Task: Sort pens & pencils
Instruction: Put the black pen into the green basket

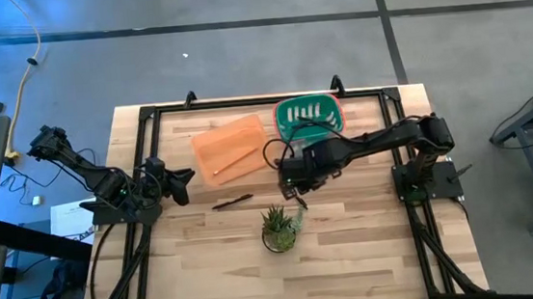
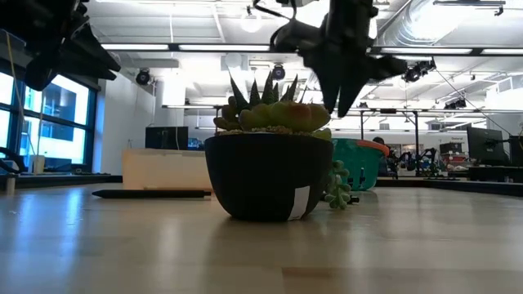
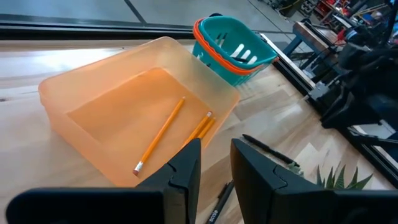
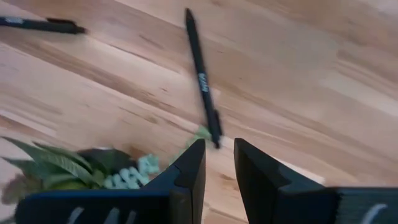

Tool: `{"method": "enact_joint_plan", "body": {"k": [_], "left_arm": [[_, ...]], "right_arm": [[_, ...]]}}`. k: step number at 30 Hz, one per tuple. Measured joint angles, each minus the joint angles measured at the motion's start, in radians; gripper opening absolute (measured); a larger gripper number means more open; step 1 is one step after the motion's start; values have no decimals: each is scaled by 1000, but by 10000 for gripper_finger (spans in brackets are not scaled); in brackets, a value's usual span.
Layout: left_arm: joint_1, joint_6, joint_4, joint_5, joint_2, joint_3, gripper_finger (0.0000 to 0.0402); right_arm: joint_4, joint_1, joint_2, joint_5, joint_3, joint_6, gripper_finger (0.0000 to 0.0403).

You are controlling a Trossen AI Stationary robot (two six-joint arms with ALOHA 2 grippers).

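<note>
We find three pencils lying in the orange tray. Two pens lie on the table near the potted plant — one directly beneath the right gripper, jaws slightly apart, empty. The left gripper hovers beside the tray, likewise parted and empty.

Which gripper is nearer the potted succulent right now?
The right. The right gripper hangs just above and beside the potted succulent, over a pen on the table. The left gripper is farther off, by the orange tray.
</note>
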Motion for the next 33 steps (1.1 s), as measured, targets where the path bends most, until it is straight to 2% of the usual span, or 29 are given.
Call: {"method": "enact_joint_plan", "body": {"k": [5,9,17,24,33], "left_arm": [[0,0,-17,0,0,0,76],[0,0,-23,0,0,0,76],[0,0,-41,0,0,0,76],[0,0,-41,0,0,0,76],[0,-4,-38,0,0,0,76]], "right_arm": [[156,-2,0,6,-57,6,76],[242,-16,0,-4,-110,8,92],[293,-43,0,-14,-169,-5,135],[352,-91,0,-23,-171,-84,138],[399,-124,42,-107,-171,-112,138]]}}
